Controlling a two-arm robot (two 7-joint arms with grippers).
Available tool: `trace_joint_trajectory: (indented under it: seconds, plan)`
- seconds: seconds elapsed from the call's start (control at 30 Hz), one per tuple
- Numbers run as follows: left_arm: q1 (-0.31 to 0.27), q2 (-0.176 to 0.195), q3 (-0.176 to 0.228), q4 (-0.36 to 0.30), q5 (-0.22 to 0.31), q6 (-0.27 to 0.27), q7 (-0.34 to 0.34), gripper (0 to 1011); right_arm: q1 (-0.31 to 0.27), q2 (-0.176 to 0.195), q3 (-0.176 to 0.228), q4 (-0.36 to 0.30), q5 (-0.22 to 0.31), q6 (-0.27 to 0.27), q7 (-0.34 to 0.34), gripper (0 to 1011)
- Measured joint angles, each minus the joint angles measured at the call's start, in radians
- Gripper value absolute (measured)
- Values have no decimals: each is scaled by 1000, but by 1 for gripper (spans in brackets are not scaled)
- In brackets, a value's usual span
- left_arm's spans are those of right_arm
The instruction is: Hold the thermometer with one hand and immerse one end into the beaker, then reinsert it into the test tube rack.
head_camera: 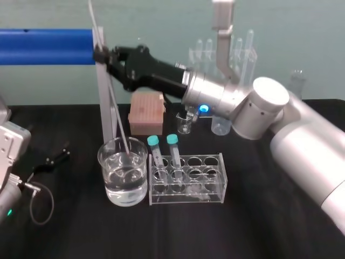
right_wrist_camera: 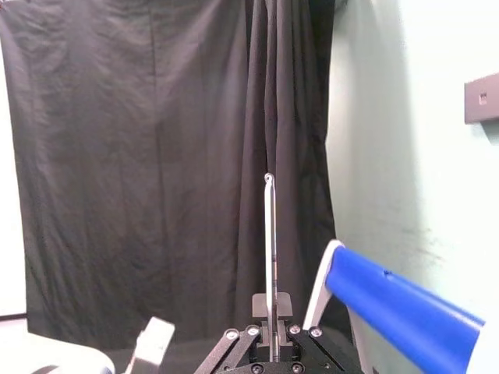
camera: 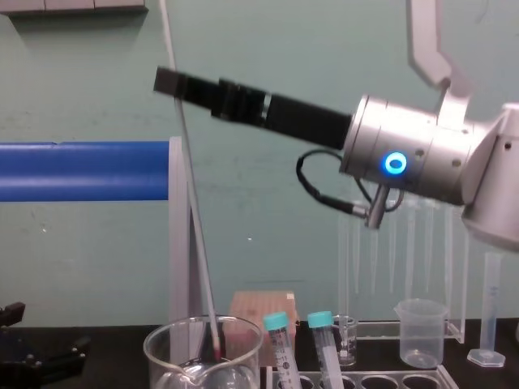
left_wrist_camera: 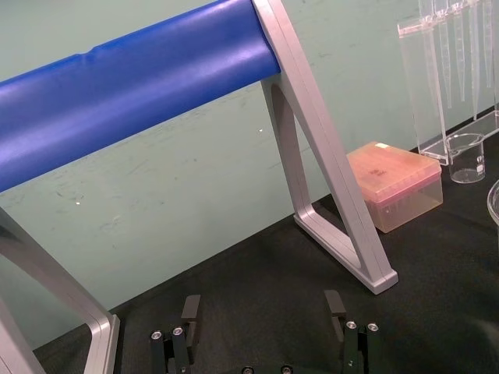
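Right pincer (head_camera: 99, 54) grips slim glass thermometer (camera: 200, 235) — tip in clear beaker (head_camera: 115, 189); left pincer (left_wrist_camera: 263, 300) splayed.

The thermometer (camera: 195, 219) (its top end) is cut off above.

The right gripper (head_camera: 101, 54) is long, black and two-fingered. Behind its jaws come a fat silver arm (head_camera: 269, 108), a glowing blue ring (camera: 395, 164) and a looping black cable (camera: 299, 172). The left gripper (left_wrist_camera: 263, 305) has black fingers (left_wrist_camera: 191, 308) with small silver screws (left_wrist_camera: 349, 325) behind the jaws.
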Motion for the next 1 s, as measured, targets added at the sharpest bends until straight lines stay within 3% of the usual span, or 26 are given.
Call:
trace_joint_trajectory:
  seconds: [0.47, 1.0]
  plan:
    - [0, 0, 0, 0, 0, 0, 0, 1008, -41, -33, -7, 105, -56, -45, 20, 53]
    - [0, 0, 0, 0, 0, 0, 0, 1008, -70, -49, 13, 124, -85, -24, 18, 53]
